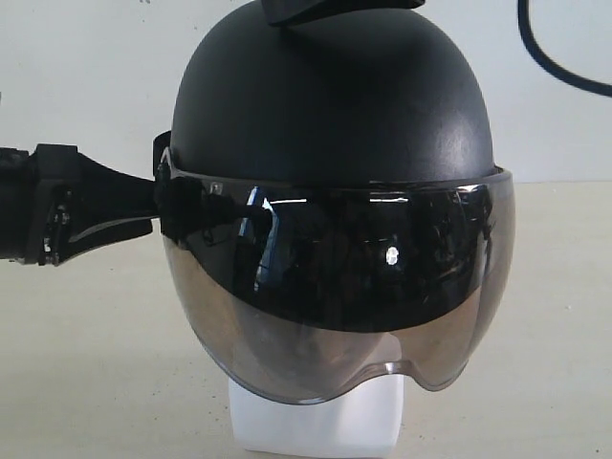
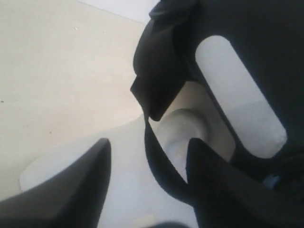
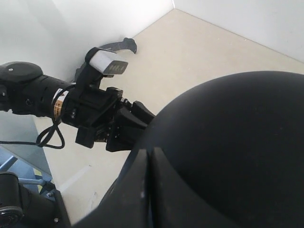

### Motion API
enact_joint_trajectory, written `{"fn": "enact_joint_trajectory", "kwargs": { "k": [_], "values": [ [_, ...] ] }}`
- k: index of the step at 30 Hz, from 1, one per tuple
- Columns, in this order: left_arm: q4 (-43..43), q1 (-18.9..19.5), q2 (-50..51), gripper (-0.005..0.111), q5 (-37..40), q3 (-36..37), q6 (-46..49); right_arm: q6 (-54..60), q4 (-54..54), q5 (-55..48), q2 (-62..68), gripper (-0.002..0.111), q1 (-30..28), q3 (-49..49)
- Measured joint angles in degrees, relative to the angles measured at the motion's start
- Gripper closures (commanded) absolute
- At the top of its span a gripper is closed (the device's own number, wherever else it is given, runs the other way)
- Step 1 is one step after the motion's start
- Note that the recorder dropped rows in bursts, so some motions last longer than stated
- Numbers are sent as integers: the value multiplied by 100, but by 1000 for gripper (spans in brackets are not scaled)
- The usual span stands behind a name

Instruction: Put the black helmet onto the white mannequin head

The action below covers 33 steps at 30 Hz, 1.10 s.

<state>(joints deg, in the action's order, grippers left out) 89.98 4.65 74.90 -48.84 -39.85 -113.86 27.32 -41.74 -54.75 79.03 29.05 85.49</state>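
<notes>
The black helmet (image 1: 330, 105) sits on the white mannequin head, with its smoke visor (image 1: 335, 287) down over the face. Only the blocky neck base (image 1: 316, 421) shows below. My left gripper (image 1: 158, 206) is at the helmet's side, level with the visor hinge. In the left wrist view the left gripper (image 2: 148, 147) stands open, a black strap (image 2: 161, 161) hangs between its fingers, and the mannequin's ear (image 2: 183, 126) shows behind. My right gripper (image 3: 150, 156) is shut with nothing in it, and its tips rest on the helmet's crown (image 3: 228, 137). In the exterior view the right gripper (image 1: 325, 10) pokes in above.
A black cable (image 1: 555, 57) loops down the white wall at the upper right. The left arm (image 3: 71, 109) reaches in from the wall side. A small black curved part (image 3: 121, 45) lies on the beige table (image 1: 76, 363) by the wall.
</notes>
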Motion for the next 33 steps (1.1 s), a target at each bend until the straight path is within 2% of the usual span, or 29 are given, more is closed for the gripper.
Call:
{"fn": "enact_joint_trajectory", "kwargs": {
  "k": [6,8,12,24,33],
  "values": [
    [-350,0,387,61,-289,0,206,0,0,0,0,109,0,0],
    [-448,0,471,71,-317,0,239,0,0,0,0,109,0,0],
    [-691,0,667,103,-363,-13,427,0,0,0,0,109,0,0],
    [-841,0,1200,102,-524,-540,623,0,0,0,0,109,0,0],
    [-947,0,1613,102,-681,-641,687,-37,-81,0,8,109,0,0]
  ]
}}
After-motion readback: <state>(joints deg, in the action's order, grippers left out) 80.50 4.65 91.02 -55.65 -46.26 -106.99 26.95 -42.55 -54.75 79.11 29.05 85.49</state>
